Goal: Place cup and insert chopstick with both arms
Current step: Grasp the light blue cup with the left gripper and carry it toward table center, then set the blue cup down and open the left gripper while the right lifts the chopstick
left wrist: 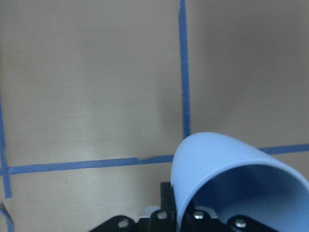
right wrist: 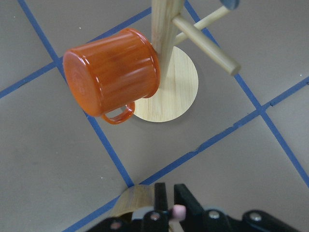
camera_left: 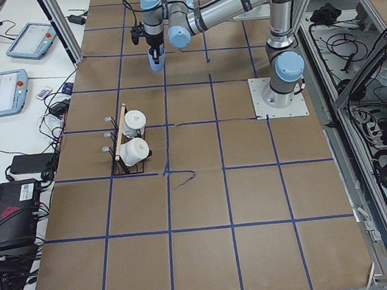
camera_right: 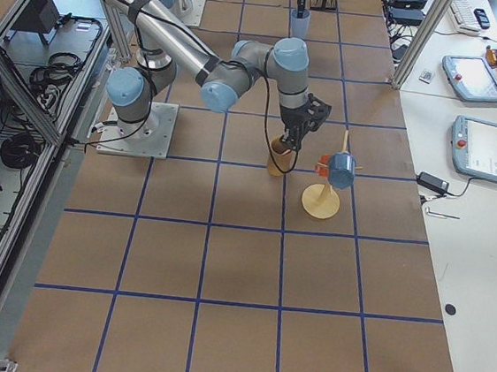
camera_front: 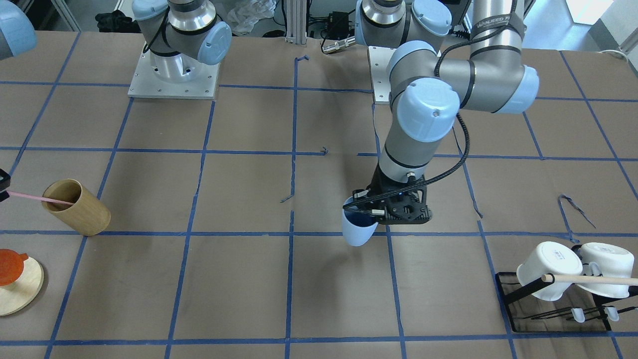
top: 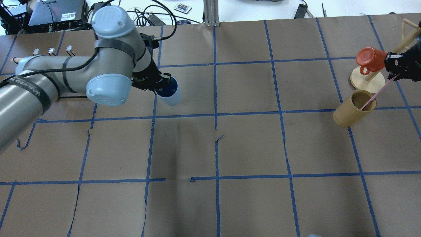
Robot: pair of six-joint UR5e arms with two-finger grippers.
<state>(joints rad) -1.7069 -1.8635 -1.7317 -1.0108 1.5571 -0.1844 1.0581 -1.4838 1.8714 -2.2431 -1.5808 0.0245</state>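
Blue cup in left hand

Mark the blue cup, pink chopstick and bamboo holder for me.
blue cup (camera_front: 359, 235): front-facing view, lower outer wall.
pink chopstick (top: 381, 91): overhead view, mid-shaft.
bamboo holder (top: 345, 117): overhead view, outer wall.

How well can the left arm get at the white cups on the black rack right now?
Probably not to grasp them: the left gripper is shut on the light blue cup. The way itself looks free, with only bare table between it and the white cups on the black rack.
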